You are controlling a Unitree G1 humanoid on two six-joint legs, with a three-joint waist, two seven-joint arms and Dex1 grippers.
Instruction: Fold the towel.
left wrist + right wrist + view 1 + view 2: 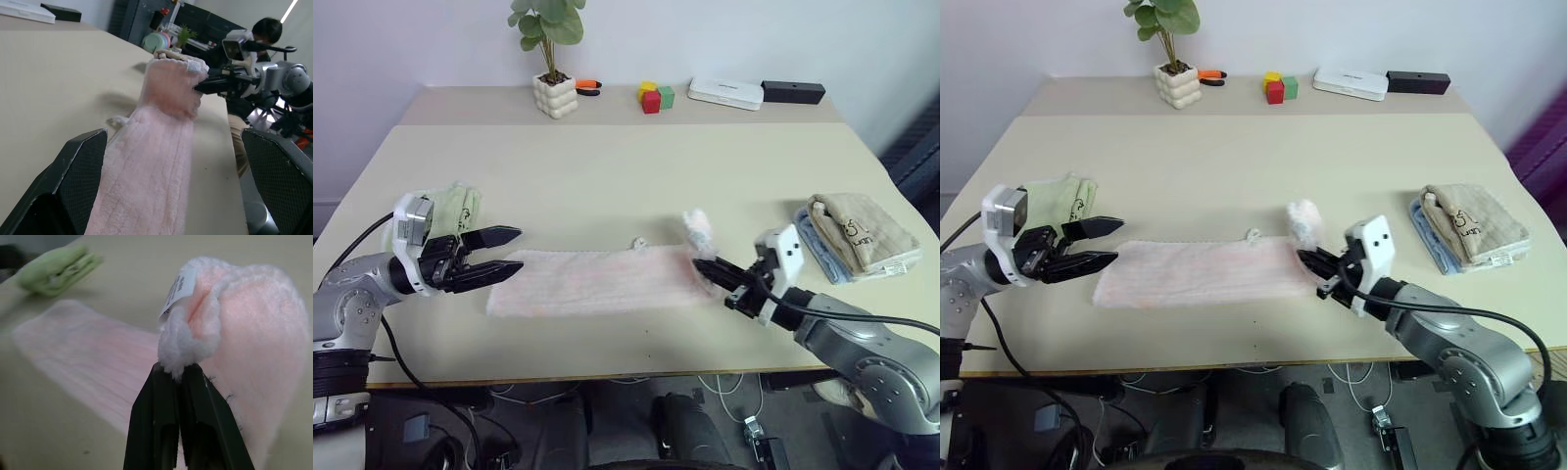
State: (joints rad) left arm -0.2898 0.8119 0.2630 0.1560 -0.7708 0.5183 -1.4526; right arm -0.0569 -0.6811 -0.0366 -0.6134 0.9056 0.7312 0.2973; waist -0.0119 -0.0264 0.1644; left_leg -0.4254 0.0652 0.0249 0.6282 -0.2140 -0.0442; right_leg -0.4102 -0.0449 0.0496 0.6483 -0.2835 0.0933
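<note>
The pale pink towel [597,281] lies as a long folded strip across the front of the table [636,176]. Its right end [698,230] is lifted off the surface, white edge and tag showing [178,286]. My right gripper [707,266] is shut on that raised end; in the right wrist view the black fingers [195,431] pinch the fluffy edge. At the strip's left end my left gripper [509,250] stands open, level, its fingers [73,181] above the towel end without touching it.
A light green folded towel [458,208] lies behind my left gripper. Beige and blue folded towels [857,235] are stacked at the right. A potted plant [553,73], coloured blocks [656,96], a white box [725,93] and a black box [793,92] line the far edge.
</note>
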